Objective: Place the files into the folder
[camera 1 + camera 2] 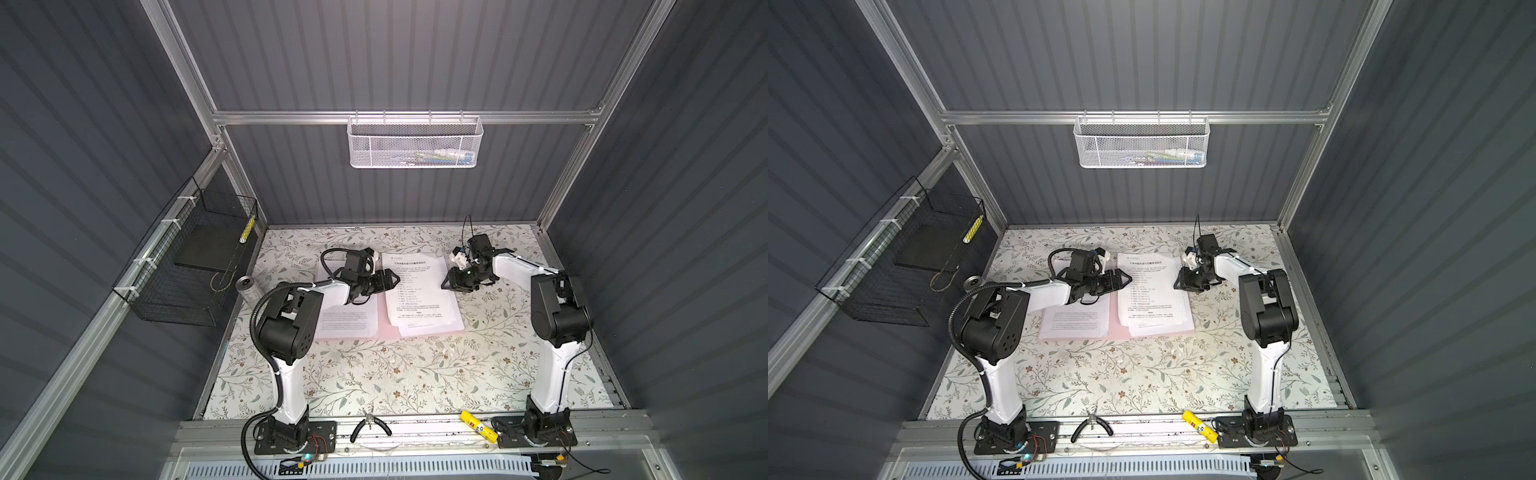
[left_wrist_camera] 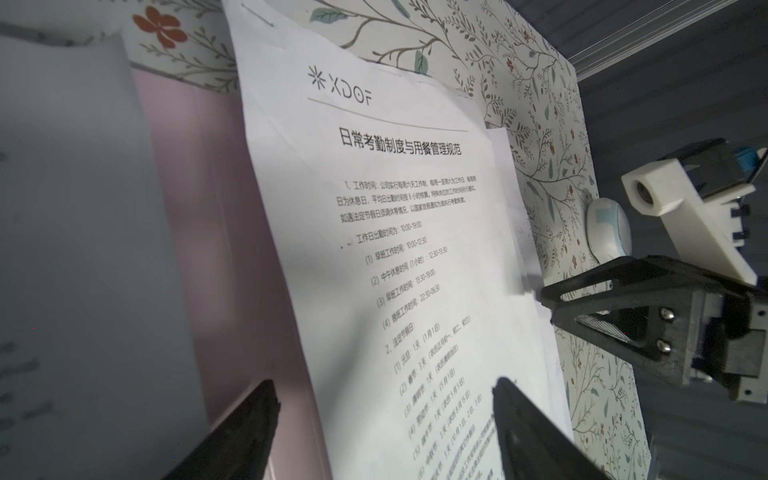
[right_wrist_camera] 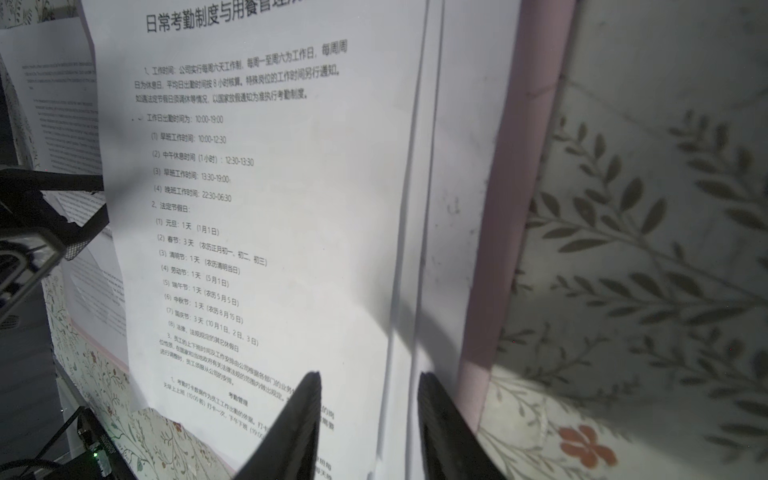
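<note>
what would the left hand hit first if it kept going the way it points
Probably the headed sheet on the folder: the left hand points across it, seemingly tilted down. If it passes above, the right hand is next.

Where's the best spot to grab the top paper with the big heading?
The top paper lies flat on a stack in the open folder, so only an edge can be pinched. Its right long edge probably suits best: the sheets are fanned there. Come in low from the right, where the right tool is beside that edge.
</note>
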`<state>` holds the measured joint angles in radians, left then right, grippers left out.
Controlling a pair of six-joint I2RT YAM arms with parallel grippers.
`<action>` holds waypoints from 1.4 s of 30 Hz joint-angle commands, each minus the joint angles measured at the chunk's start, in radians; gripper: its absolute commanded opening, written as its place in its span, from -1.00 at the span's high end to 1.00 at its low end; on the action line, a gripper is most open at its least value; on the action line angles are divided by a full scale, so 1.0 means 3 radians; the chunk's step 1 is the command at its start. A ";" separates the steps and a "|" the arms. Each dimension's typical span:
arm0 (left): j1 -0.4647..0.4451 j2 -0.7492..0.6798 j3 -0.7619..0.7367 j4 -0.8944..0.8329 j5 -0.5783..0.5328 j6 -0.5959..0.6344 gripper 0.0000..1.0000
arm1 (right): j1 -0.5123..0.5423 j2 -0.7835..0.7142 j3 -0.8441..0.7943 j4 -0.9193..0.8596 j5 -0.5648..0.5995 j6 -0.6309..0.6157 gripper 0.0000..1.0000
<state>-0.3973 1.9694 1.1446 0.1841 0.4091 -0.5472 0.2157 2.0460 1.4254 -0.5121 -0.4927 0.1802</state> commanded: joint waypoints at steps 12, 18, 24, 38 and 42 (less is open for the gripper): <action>0.0005 0.0189 0.0140 0.0116 0.0101 -0.0090 -0.62 | -0.0003 0.0189 0.0111 -0.0095 -0.0129 0.0076 0.17; -0.0025 0.0243 0.0198 0.0133 0.0103 -0.0114 -0.61 | 0.0017 0.0177 0.0091 -0.0014 -0.0338 0.0119 0.18; -0.0031 0.0278 0.0242 0.0143 0.0109 -0.0134 -0.60 | 0.0058 0.0184 0.0084 0.0068 -0.0556 0.0165 0.20; -0.0082 0.0341 0.0186 0.0271 0.0094 -0.0247 -0.58 | 0.0088 0.0250 0.0021 0.0258 -0.0804 0.0363 0.20; -0.0109 0.0364 0.0186 0.0309 0.0078 -0.0292 -0.58 | 0.0124 0.0266 0.0009 0.0328 -0.0871 0.0408 0.20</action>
<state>-0.4213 2.0502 1.1946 0.2573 0.4210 -0.6147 0.2382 2.1094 1.4338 -0.4335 -0.7204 0.2878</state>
